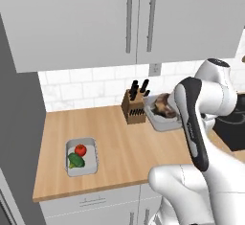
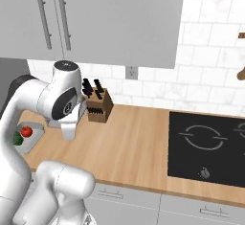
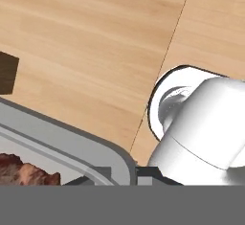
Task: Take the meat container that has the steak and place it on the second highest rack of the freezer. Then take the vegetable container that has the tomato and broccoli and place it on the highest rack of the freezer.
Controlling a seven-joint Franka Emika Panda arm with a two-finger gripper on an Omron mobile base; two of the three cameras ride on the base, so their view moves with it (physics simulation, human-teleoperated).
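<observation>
So I'm carrying the meat container [image 1: 160, 116] right now, jaws pinched shut on its rim, tray hanging up off the desk [image 1: 119, 147] with the steak [image 3: 24, 174] sitting inside. That's step one underway, I'd say. Nearest me on the left, the vegetable container [image 1: 82, 158] is waiting near the desk's front edge with the tomato [image 1: 80, 149] and broccoli [image 1: 75, 161] in it. Further back, the knife block [image 1: 134, 106] is standing just left of my tray. Next I'm probably swinging left toward the freezer [image 1: 19, 138], keeping the tray level for the second highest rack.
</observation>
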